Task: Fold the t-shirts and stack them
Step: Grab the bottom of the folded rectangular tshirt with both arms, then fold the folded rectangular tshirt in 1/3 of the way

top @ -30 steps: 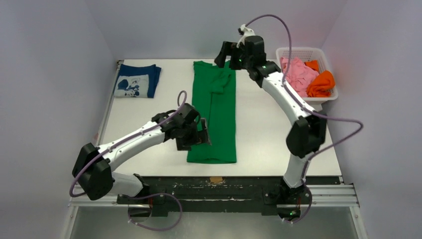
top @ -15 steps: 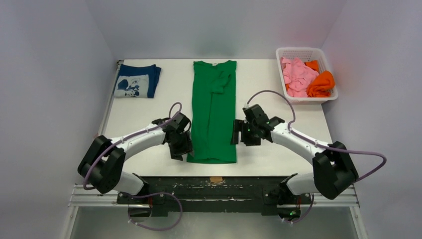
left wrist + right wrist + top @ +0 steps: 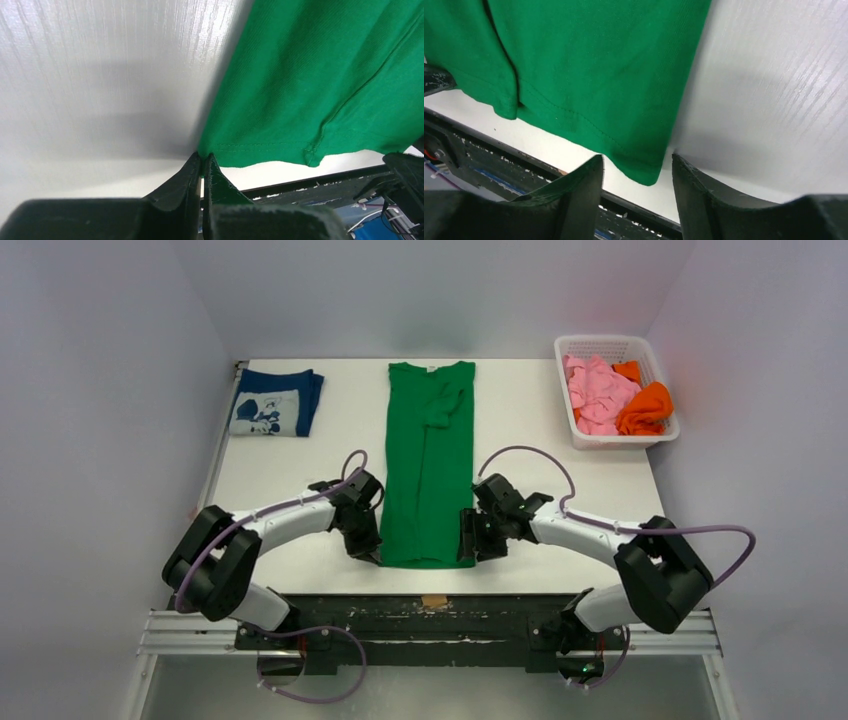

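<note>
The green t-shirt (image 3: 430,470) lies folded into a long strip down the middle of the table, collar at the far end. My left gripper (image 3: 372,553) is at its near left hem corner. In the left wrist view that gripper (image 3: 202,158) is shut, pinching the green t-shirt (image 3: 310,75) at that corner. My right gripper (image 3: 467,545) is at the near right corner. In the right wrist view it (image 3: 636,157) stands open, and the corner of the green t-shirt (image 3: 599,65) lies between its fingers, touching neither.
A folded navy t-shirt (image 3: 272,405) with a white print lies at the far left. A white basket (image 3: 600,342) at the far right holds a pink t-shirt (image 3: 595,390) and an orange t-shirt (image 3: 645,408). The black front rail (image 3: 430,605) runs just on the near side of both grippers.
My right arm swung from the shirt's far end to its near right corner, jaws narrowing. My left gripper slid toward the near hem and shut on the left corner.
</note>
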